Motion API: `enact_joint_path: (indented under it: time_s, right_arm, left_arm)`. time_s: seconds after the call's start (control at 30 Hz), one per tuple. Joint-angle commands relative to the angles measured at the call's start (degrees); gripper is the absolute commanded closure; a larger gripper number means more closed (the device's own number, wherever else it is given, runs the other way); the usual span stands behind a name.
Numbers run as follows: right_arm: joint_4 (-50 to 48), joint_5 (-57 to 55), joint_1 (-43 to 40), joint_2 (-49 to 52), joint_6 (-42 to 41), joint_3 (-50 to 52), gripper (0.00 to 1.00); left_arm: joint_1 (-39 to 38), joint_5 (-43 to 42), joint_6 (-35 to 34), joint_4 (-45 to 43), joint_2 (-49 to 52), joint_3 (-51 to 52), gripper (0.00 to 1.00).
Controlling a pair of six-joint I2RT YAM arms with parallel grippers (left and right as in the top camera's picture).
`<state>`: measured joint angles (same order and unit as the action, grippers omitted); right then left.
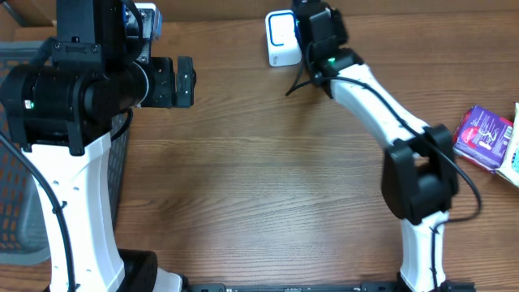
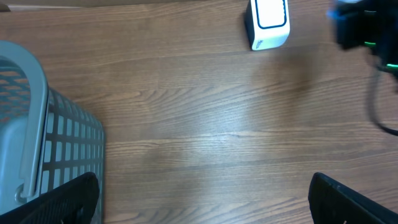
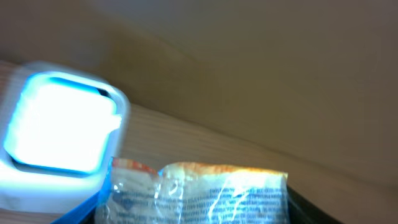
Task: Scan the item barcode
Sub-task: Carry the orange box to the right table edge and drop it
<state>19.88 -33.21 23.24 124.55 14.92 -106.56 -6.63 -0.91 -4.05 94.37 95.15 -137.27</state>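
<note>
Packet (image 3: 199, 193), crinkly, shiny white with an orange top and blue print, sits clamped in your right gripper (image 1: 312, 23) at the table's (image 1: 259, 186) far edge. Its long axis runs sideways, one end pointing at the lit scanner (image 3: 59, 124). Your left gripper (image 2: 205, 202) gapes wide, holding nothing.

Blurry scanner (image 3: 59, 127), packet (image 3: 199, 190) partly below edge

Surface: a brown wood-grain table (image 1: 259, 178), seen from above.
Far side: a white scanner (image 1: 280, 39) with a blue-rimmed face stands upright on the wood, near the middle of the far edge.
Left edge: a grey mesh basket (image 1: 20, 203), partly hidden beneath an arm.
Right edge: a purple packet (image 1: 484, 136) lies flat, just beside a white pack (image 1: 511, 162) that the frame cuts off.
Near edge: two white arm pedestals (image 1: 89, 243), well apart.
</note>
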Motion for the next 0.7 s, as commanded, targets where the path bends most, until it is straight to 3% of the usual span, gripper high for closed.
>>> enact_joint_path:
  time_s: [0.0, 0.13, 0.27, 0.4, 0.43, 0.47, 0.67]
  right_arm:
    - [10.78, -19.19, -3.67, -5.46, -6.01, -1.18, 0.37]
    - [28.28, -20.44, -11.89, -5.33, -21.92, -0.09, 0.33]
    - [41.33, -13.35, -22.53, -5.33, -34.62, 0.48, 0.32]
    - [47.54, -1.01, -33.33, -5.33, -38.8, 0.48, 0.32]
    - [48.13, 2.32, -35.65, -5.33, -38.8, 0.48, 0.21]
    - [48.76, 5.38, -37.81, -5.33, -38.8, 0.48, 0.0]
    - [50.47, 11.19, -46.75, -10.05, -40.26, -2.03, 0.0]
  left_arm:
    - [0.24, -0.57, 1.09, -0.09, 0.22, -0.76, 0.0]
    - [0.24, -0.57, 1.07, -0.09, 0.22, -0.76, 0.0]
    - [0.24, -0.57, 1.07, -0.09, 0.22, -0.76, 0.0]
    - [0.24, -0.57, 1.07, -0.09, 0.22, -0.76, 0.0]
    - [0.24, -0.57, 1.07, -0.09, 0.22, -0.76, 0.0]
    - [0.24, -0.57, 1.07, -0.09, 0.22, -0.76, 0.0]
    - [0.24, -0.13, 1.11, -2.27, 0.22, -0.76, 0.01]
